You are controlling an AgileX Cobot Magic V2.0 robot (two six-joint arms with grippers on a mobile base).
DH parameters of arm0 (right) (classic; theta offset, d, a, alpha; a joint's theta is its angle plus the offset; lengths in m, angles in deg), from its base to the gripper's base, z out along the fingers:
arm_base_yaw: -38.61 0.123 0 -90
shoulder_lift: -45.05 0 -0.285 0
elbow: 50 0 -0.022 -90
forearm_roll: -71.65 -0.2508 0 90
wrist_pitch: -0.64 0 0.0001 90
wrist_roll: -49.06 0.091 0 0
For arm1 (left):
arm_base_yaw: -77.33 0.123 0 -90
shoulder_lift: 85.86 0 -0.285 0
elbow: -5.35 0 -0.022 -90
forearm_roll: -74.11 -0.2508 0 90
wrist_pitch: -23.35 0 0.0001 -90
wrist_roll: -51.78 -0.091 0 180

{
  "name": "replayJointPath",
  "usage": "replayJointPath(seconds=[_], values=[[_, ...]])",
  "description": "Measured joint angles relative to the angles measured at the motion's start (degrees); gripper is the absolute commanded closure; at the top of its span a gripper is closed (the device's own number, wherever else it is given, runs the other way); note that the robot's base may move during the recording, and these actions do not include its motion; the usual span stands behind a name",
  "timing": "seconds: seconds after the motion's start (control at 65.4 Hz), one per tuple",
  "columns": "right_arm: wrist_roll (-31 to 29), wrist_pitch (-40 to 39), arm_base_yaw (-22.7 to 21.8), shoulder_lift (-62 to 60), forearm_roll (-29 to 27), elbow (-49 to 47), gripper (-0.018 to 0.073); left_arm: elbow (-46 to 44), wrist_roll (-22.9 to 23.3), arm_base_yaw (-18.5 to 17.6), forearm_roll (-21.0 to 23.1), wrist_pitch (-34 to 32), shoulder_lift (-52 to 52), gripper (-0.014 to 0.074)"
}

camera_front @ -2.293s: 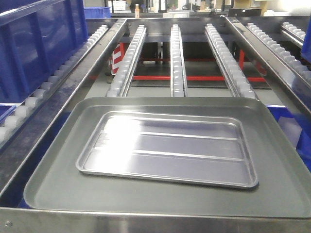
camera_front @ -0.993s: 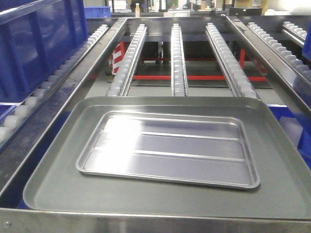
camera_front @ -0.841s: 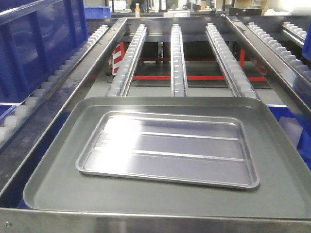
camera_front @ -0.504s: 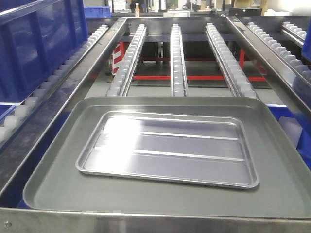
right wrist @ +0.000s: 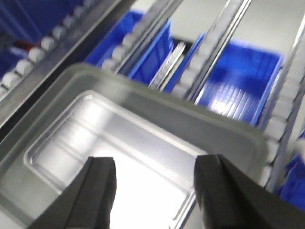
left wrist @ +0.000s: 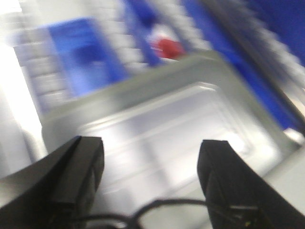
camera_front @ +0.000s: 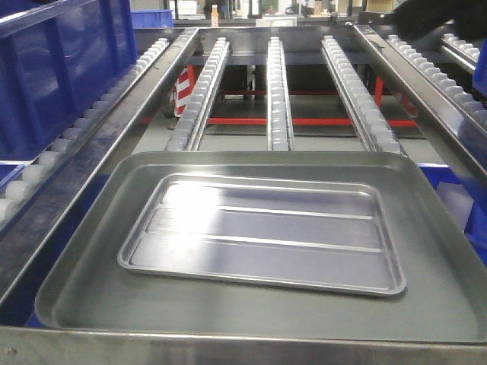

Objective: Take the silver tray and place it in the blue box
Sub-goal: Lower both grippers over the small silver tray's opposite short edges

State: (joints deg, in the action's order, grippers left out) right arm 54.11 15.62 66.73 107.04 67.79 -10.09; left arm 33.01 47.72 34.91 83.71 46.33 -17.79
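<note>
Both end effectors are released: the left end effector and the right end effector show spread fingers with nothing between them. The silver tray lies flat below and just ahead of each, inside the larger grey tray. Its long axis runs side to side, so each end effector faces a short end. You cannot tell which is nearer, as the left wrist view is blurred. The blue box stands on the left arm's side, which probably favours a left-side grasp on the rim.

L claw & R claw: jaws spread wide, both angled downward.
</note>
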Motion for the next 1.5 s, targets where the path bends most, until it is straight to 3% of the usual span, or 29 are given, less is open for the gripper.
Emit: replayJointPath(seconds=[0.122,0.352,0.459,0.657,0.825,1.07,1.498], values=[[0.11,4.11,0.02,3.34,-1.41,-2.68,0.0087,-1.57,0.00,-2.80,1.40,-0.05,4.86,0.0253],[4.99,14.00,-0.62,10.63,-1.92,-8.83,0.0090,-8.38,4.07,-1.76,1.08,9.54,14.41,0.0253],[8.10,18.26,-1.71,15.23,-1.92,-11.54,0.0090,-12.70,9.76,-1.58,-3.64,14.47,19.52,0.0253],[13.36,22.66,-2.22,22.64,-1.25,-16.10,0.0092,-20.83,27.12,-1.58,-15.56,24.87,28.37,0.0253],[19.43,23.62,-2.22,27.02,3.35,-18.17,0.0092,-23.45,33.59,-1.40,-18.41,25.99,33.78,0.0253],[27.98,24.88,-2.22,30.43,11.83,-18.19,0.0092,-23.70,35.56,0.02,-18.63,25.99,38.43,0.0253],[28.92,22.93,-2.22,34.65,10.07,-18.41,0.0092,-23.73,35.78,1.95,-18.09,24.14,39.96,0.0253]])
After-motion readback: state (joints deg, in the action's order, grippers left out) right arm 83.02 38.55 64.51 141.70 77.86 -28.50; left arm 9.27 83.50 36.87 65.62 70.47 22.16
